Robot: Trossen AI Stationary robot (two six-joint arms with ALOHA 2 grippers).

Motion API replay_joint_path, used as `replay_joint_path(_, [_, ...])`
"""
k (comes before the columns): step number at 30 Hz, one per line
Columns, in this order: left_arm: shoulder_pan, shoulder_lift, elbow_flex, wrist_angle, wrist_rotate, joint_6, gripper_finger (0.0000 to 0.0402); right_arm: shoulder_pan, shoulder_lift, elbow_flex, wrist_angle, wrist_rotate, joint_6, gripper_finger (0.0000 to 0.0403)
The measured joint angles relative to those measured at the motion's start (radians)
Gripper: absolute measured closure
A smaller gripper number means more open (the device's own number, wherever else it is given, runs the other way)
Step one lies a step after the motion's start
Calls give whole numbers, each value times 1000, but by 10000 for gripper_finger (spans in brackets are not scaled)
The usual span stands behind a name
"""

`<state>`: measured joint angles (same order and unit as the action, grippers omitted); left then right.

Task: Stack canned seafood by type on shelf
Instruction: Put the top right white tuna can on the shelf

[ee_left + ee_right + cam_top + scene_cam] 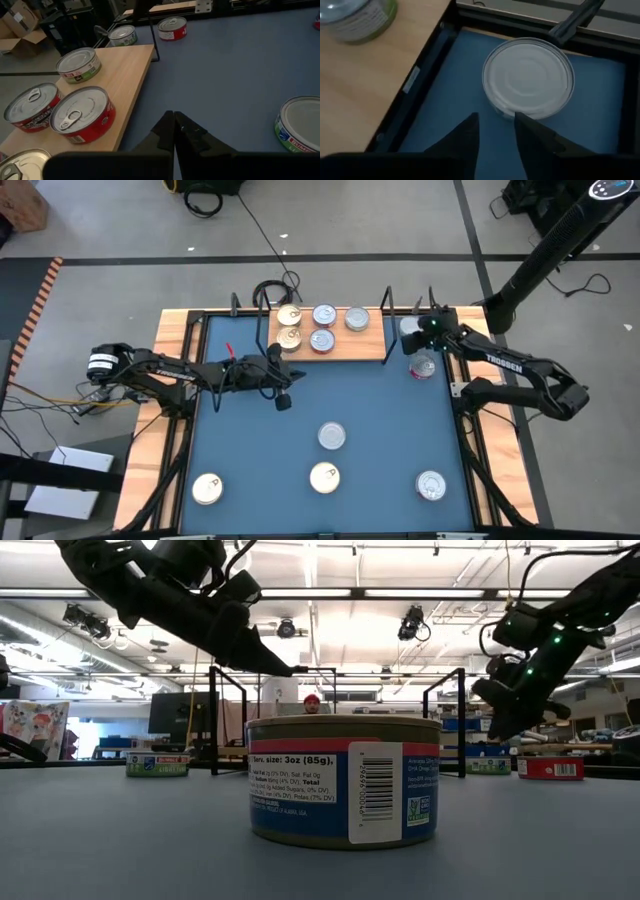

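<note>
The shelf (345,348) is a light-wood board at the table's far edge. On it stand two gold-topped cans (289,328), two red-sided cans (82,115) and a green-labelled can (78,65). My left gripper (174,120) is shut and hangs over the blue table just near of the shelf's front edge, holding nothing. My right gripper (496,120) is open, slanting down at a plain silver-topped can (528,77). That can stands on the blue surface past the shelf's right end (411,327). The fingertips stand just short of its near rim.
Several loose cans stand on the blue table: a red-sided one (423,365) under my right arm, one in the middle (332,436), and others along the near edge (324,477) (207,488) (431,485). Black wire frames (388,302) rise at the shelf's ends.
</note>
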<state>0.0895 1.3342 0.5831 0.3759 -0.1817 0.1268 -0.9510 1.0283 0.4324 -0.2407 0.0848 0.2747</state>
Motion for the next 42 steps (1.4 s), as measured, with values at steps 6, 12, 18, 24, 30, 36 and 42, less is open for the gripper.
replay_joint_path(6, [0, 0, 0, -1, 0, 0, 390, 28, 89, 2, 54, 93, 14, 276])
replay_joint_path(12, [0, 0, 0, -4, 0, 0, 390, 68, 138, 4, 63, 184, 2, 329])
replay_joint_path(18, [0, 0, 1, -6, 0, 0, 390, 77, 148, 4, 53, 202, -29, 394])
replay_joint_path(24, [0, 0, 1, -8, 0, 0, 390, 79, 148, 4, 15, 194, -74, 386])
replay_joint_path(30, [0, 0, 1, -8, 0, -1, 390, 80, 148, 31, -101, 171, -93, 398])
replay_joint_path(36, [0, 0, 1, -8, 0, -1, 390, 80, 148, 58, -244, 114, -92, 390])
replay_joint_path(42, [0, 0, 1, -8, 0, -1, 390, 89, 147, 59, -279, 97, -70, 392])
